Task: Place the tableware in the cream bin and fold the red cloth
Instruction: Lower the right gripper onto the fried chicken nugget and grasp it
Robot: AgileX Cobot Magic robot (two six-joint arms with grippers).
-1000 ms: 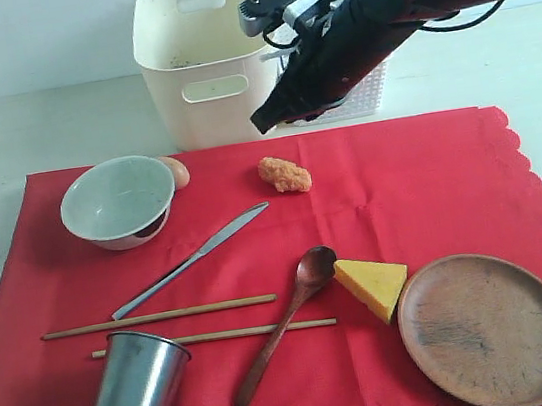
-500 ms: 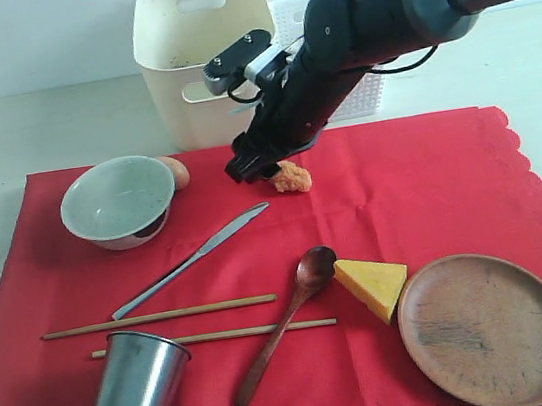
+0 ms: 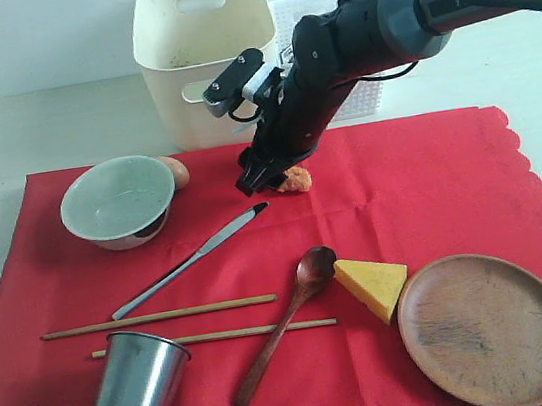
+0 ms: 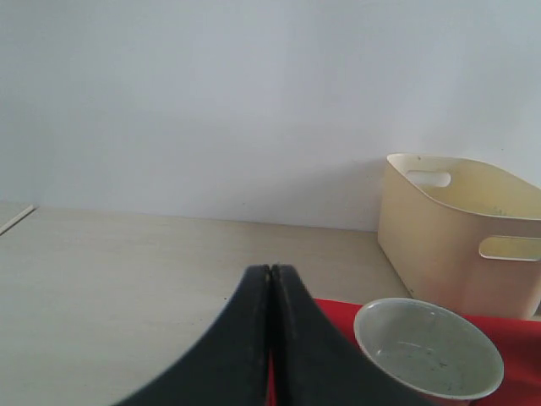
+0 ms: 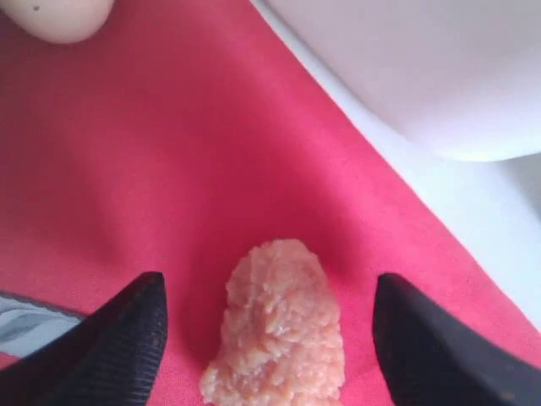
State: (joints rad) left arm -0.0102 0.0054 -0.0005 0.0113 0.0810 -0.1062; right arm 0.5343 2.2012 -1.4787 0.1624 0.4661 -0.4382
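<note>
On the red cloth [image 3: 431, 191] lie the pale bowl [image 3: 117, 199], silver knife [image 3: 193, 259], two chopsticks [image 3: 156, 318], steel cup [image 3: 136, 389], dark wooden spoon [image 3: 283, 322] and brown plate [image 3: 489, 329]. Behind the cloth stands the cream bin [image 3: 204, 51]. My right gripper [image 3: 266, 178] is low over the cloth, open, its fingers either side of an orange breaded food piece [image 5: 279, 326] without touching it. My left gripper [image 4: 272, 271] is shut and empty, off the cloth's corner near the bowl [image 4: 427, 355]; the exterior view does not show it.
A cheese wedge [image 3: 373, 284] lies between the spoon's head and the plate. An egg [image 3: 177, 172] rests against the bowl. A white lattice basket [image 3: 365, 97] stands right of the bin, behind my right arm.
My right arm has come down and leftward from beside the lattice basket to the orange food piece, and its jaws have opened wide. Nothing on the cloth has moved.
</note>
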